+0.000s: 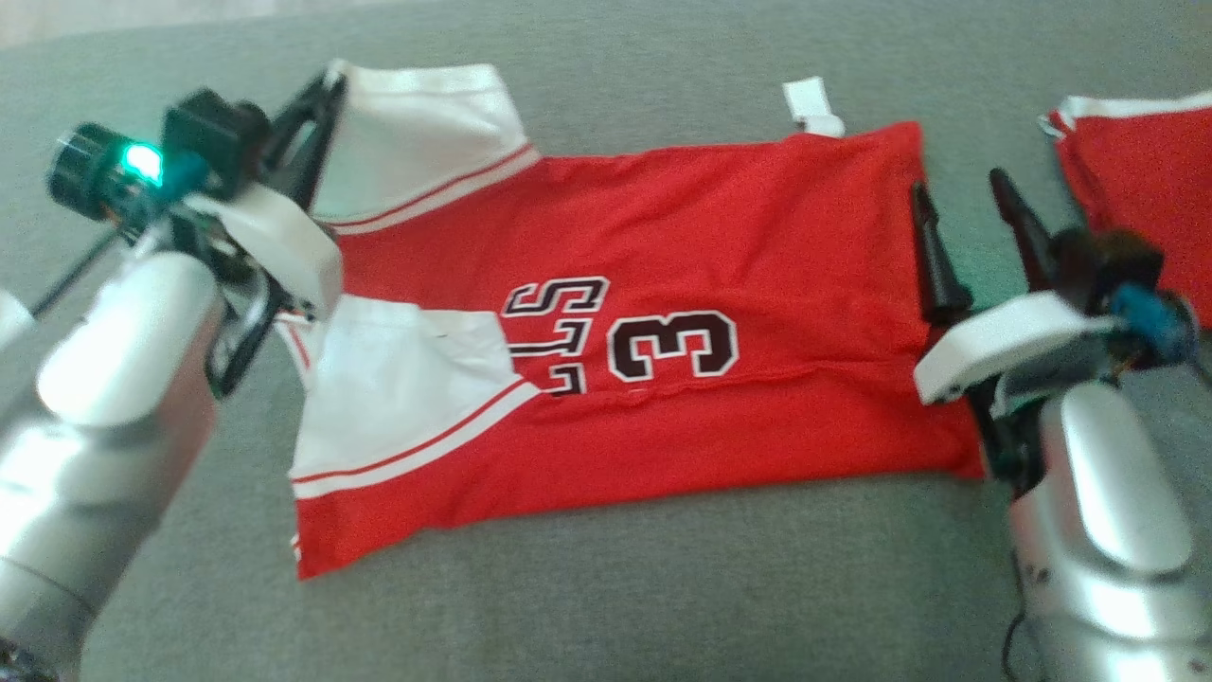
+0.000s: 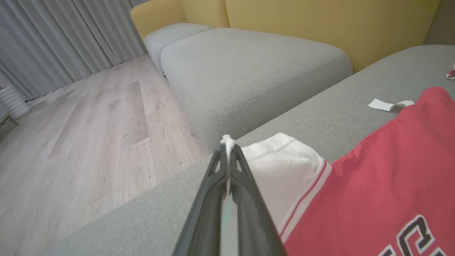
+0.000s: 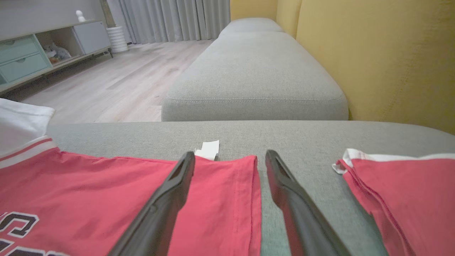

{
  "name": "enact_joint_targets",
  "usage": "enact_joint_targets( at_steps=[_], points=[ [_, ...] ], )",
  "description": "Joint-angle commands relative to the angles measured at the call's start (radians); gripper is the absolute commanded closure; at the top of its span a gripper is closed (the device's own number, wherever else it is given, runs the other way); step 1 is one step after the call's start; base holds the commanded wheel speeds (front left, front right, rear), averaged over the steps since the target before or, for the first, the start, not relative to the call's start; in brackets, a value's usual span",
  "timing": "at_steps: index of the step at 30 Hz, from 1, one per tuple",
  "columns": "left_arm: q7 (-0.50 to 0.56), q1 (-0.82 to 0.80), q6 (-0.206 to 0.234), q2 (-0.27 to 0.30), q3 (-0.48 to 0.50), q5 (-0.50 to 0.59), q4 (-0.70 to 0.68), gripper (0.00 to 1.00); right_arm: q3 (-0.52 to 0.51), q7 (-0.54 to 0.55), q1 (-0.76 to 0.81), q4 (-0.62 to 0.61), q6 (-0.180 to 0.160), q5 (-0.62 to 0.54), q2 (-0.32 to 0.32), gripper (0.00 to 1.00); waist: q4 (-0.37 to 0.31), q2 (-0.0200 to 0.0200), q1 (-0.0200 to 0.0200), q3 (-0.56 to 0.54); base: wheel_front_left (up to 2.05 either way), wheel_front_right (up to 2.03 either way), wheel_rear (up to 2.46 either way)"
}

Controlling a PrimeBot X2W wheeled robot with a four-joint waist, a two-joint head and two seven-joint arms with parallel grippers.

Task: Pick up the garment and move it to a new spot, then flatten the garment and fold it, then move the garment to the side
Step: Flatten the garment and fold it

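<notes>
The garment (image 1: 720, 246) is a red jersey with white sleeves and a black number 3, lying flat on the grey sofa cushion (image 1: 606, 587). My left gripper (image 1: 327, 80) is shut on the far corner of its upper white sleeve (image 1: 417, 133). In the left wrist view a bit of white cloth pokes out between the closed tips of the left gripper (image 2: 227, 142). My right gripper (image 1: 958, 187) stands open at the hem end of the garment (image 3: 106, 192). In the right wrist view the right gripper (image 3: 230, 156) straddles the hem's edge, one finger over red cloth and one over the cushion.
A second red garment (image 1: 1146, 180) lies folded at the right, close to my right arm. A white tag (image 1: 812, 104) sticks out past the jersey's far edge. Beyond are a grey ottoman (image 2: 249, 67), a yellow backrest (image 3: 384, 60) and a wooden floor (image 2: 89, 135).
</notes>
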Motion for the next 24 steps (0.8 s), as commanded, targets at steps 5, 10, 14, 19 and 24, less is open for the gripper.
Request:
enact_joint_targets(
  at_steps=[5, 10, 14, 19, 24],
  points=[
    [0.0, 0.004, 0.051, 0.051, 0.023, 0.014, -0.162, 1.0, -0.03, 0.133, -0.148, 0.102, -0.001, -0.003, -0.054, 0.0, 0.056, -0.0001, 0.0002, 0.011, 0.0, 0.0, 0.0],
    [0.021, 0.022, 0.086, 0.067, 0.019, 0.02, -0.279, 1.0, -0.055, 0.192, -0.264, 0.253, -0.001, 0.008, -0.094, 0.0, 0.083, -0.0001, 0.0002, 0.048, 0.0, 0.0, 0.0],
    [0.036, 0.023, 0.099, 0.075, 0.016, 0.023, -0.329, 1.0, -0.053, 0.203, -0.336, 0.364, -0.001, 0.019, -0.115, 0.0, 0.098, -0.0001, 0.0002, 0.078, 0.0, 0.0, 0.0],
    [0.043, 0.016, 0.109, 0.078, 0.018, 0.024, -0.353, 1.0, -0.023, 0.194, -0.39, 0.452, -0.001, 0.036, -0.128, 0.0, 0.106, -0.0001, 0.0002, 0.104, 0.0, 0.0, 0.0],
    [0.049, 0.005, 0.116, 0.083, 0.017, 0.029, -0.36, 1.0, 0.039, 0.188, -0.439, 0.537, -0.001, 0.063, -0.149, 0.0, 0.107, -0.0001, 0.0002, 0.124, 0.0, 0.0, 0.0]
  ],
)
